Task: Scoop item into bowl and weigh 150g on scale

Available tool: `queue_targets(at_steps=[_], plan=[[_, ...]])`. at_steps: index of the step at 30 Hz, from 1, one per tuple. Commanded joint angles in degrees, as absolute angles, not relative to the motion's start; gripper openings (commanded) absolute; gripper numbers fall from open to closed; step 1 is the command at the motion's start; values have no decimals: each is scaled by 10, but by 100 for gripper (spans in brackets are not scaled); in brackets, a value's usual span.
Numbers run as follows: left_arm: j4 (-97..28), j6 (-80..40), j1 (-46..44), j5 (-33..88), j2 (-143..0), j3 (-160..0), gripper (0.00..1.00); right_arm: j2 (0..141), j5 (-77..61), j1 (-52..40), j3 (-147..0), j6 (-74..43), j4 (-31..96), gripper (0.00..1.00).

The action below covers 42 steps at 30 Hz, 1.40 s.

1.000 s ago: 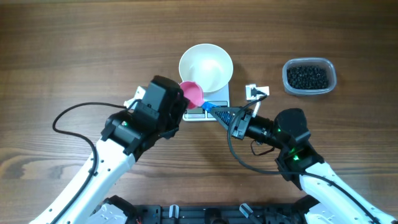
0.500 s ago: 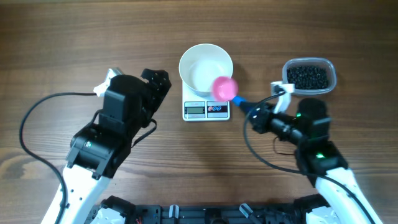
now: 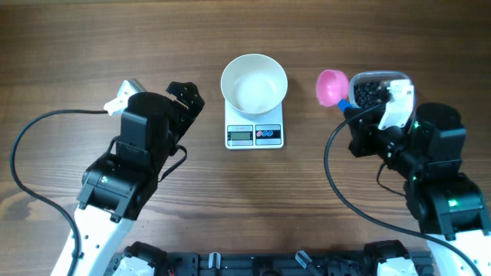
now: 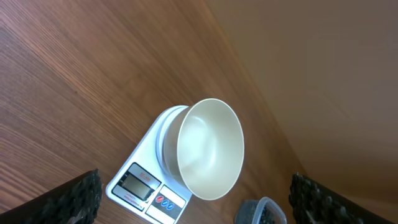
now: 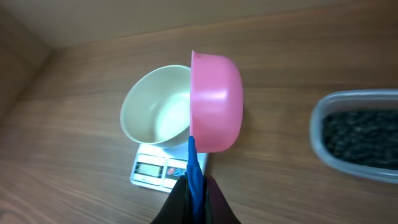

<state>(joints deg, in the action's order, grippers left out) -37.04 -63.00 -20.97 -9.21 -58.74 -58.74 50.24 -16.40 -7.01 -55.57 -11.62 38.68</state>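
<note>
While a second ago the overhead view had both arms crowded at the scale (image 3: 255, 134) with the pink scoop (image 3: 331, 87) between them, now the left gripper (image 3: 186, 98) has drawn back to the left, with its jaws spread wide and holding nothing. The right gripper (image 3: 351, 115) has carried the scoop across to just beside the clear tub (image 3: 380, 73) of black beans (image 3: 370, 93). The white bowl (image 3: 254, 83) stands on the scale with nothing in it.

In the left wrist view, the bowl (image 4: 210, 149) on the scale (image 4: 140, 183) lies well ahead of the two far-apart fingers (image 4: 81, 196), which touch nothing.

In the right wrist view, the jaws are closed on the scoop's blue handle (image 5: 193, 165). The scoop (image 5: 214, 102) is tipped on its side and the beans (image 5: 364, 137) lie in the tub to its right. I judge that the hand-over is finished and the first scooping has not yet begun.
</note>
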Motion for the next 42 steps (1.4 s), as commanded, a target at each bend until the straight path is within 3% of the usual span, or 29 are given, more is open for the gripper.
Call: queue_targets(at_steps=[1,11,14,18,23,33,42], plan=[[-381,-615,-207,-106,-605,-588,100,488,-151,-68,-578,-90,403,4],[-405,-603,-206,-116,-635,-588,97,466,-205,-68,-578,-81,441,4],[-405,-564,-206,-114,-633,-588,54,455,-205,-68,-579,-117,437,4],[-406,-505,-206,-102,-633,-588,6,430,-188,-68,-579,-105,438,4],[-405,-439,-206,-63,-629,-588,4,416,-78,-68,-579,-154,448,4],[-364,-347,-216,87,-615,-588,4,442,2,-67,-664,-90,575,4],[-386,-240,-291,71,-641,-608,4,470,4,-67,-707,-91,612,4]])
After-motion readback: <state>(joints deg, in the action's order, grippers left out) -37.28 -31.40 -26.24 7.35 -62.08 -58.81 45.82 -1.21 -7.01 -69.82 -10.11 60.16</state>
